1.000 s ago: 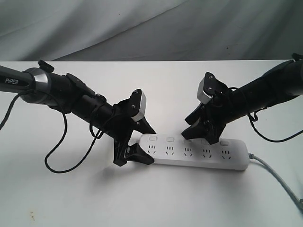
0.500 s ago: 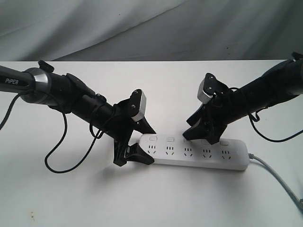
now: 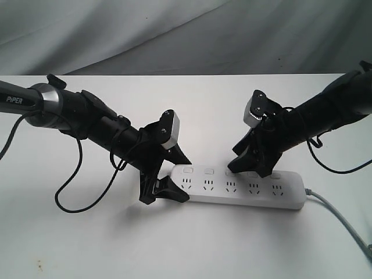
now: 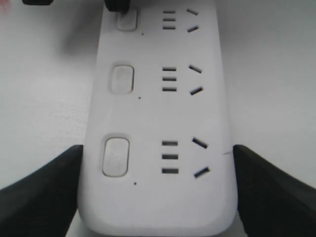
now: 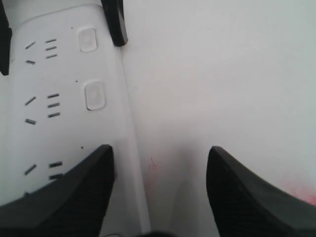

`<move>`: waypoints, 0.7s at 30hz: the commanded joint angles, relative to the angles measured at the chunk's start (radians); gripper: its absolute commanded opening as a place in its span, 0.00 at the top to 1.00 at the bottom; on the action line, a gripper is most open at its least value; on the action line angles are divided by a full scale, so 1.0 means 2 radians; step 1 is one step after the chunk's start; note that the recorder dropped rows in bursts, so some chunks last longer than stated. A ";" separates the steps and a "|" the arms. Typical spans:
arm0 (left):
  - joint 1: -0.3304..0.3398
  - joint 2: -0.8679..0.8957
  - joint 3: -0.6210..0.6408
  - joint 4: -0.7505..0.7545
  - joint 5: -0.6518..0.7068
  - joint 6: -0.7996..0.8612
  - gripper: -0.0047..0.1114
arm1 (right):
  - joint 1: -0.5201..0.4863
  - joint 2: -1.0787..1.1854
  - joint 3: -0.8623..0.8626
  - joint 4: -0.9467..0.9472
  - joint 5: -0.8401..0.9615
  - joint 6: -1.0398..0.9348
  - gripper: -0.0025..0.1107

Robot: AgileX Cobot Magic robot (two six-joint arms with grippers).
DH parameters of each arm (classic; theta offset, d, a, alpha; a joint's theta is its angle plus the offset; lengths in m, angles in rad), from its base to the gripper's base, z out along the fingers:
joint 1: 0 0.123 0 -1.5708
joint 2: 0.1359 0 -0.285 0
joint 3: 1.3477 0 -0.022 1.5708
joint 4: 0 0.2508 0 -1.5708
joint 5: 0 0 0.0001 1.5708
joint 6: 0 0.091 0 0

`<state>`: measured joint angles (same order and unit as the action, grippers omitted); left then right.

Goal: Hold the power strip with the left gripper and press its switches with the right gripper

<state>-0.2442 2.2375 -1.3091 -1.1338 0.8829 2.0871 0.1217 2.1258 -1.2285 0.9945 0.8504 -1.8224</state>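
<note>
- Table (image 3: pixel 192 250): a smooth, matt white top nearest the exterior camera. Only the wrist views pick up faint pinkish smudges (image 5: pixel 296 195) on it.
- The power strip (image 3: pixel 247 190) lies flat on the table, just right of centre. It is a long bar of glossy white plastic with rounded ends. It has five sockets (image 3: pixel 231 187) in a row and rounded-rectangle switches (image 4: pixel 116 157) along its far edge.
- A grey, woven-looking cord (image 3: pixel 343 224) leaves the strip's right end and runs towards the near right corner.
- The left tool (image 3: pixel 187 180) is a matt black claw with wedge-shaped jaws and a small white-grey block.
  - It straddles the strip's left end.
  - The left wrist view shows what the exterior view hides: each jaw sits against a long edge of the bar, so the tool holds the strip.
- The right tool (image 3: pixel 233 160) is also black, with a silver-white block, and it stands over the middle of the strip.
  - Its jaws are spread wide. In the right wrist view one is above the strip and the other above bare table.
  - The left wrist view shows a dark tip at the third switch from the held end.
- Behind, the left arm carries a grey metallic sleeve (image 3: pixel 43 99) lettered "PiPER". A thin black cable (image 3: pixel 70 192) loops down from it.
- Farthest back hangs a creased grey cloth (image 3: pixel 174 35).
</note>
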 commanded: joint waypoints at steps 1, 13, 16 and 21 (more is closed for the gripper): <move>-0.002 0.001 -0.004 -0.003 0.003 0.003 0.96 | 0.019 0.005 0.005 -0.037 -0.037 -0.004 0.52; -0.002 0.001 -0.004 -0.003 0.003 0.003 0.96 | 0.028 0.026 0.005 -0.069 -0.063 0.039 0.52; -0.002 0.001 -0.004 -0.003 0.003 0.003 0.96 | 0.026 0.032 0.005 -0.070 -0.063 0.041 0.52; -0.002 0.001 -0.004 -0.003 0.003 0.003 0.96 | 0.017 0.032 0.005 -0.072 -0.052 0.041 0.52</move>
<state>-0.2442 2.2375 -1.3091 -1.1338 0.8829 2.0887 0.1665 2.1430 -1.2379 0.9739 0.8206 -1.7251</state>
